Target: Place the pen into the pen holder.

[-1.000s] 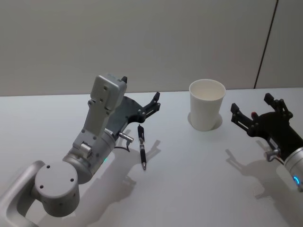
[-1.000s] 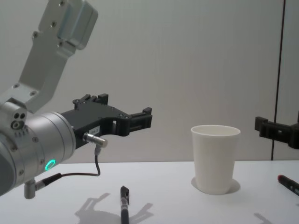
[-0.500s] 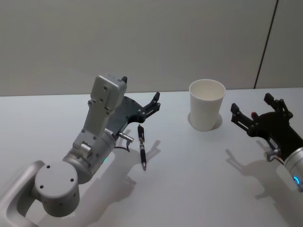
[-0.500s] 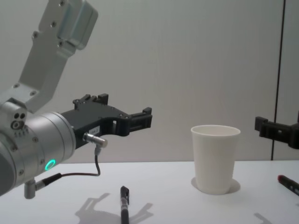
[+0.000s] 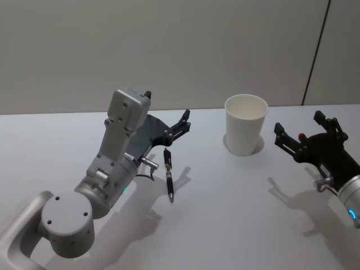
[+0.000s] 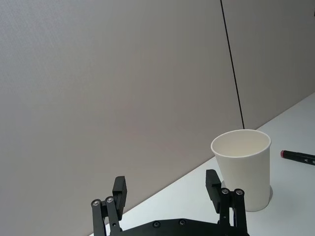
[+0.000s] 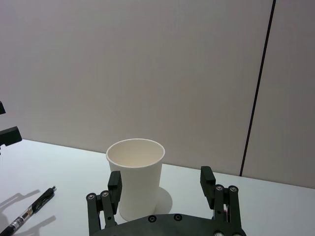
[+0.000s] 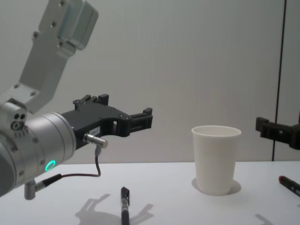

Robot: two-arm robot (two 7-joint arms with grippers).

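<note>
A black pen (image 5: 168, 174) lies on the white table, just below and in front of my left gripper (image 5: 167, 107), which hovers open and empty above it. The pen also shows in the chest view (image 8: 124, 206) and right wrist view (image 7: 27, 211). The pen holder (image 5: 246, 125), a white paper cup, stands upright to the right of the pen; the left wrist view looks past my open fingers (image 6: 212, 179) at it (image 6: 243, 167). My right gripper (image 5: 298, 124) hangs open and empty to the right of the cup (image 7: 136, 177).
A second dark pen with a red end (image 8: 289, 184) lies on the table (image 5: 225, 191) at the far right, under my right gripper, also visible in the left wrist view (image 6: 299, 157). A grey wall stands behind the table.
</note>
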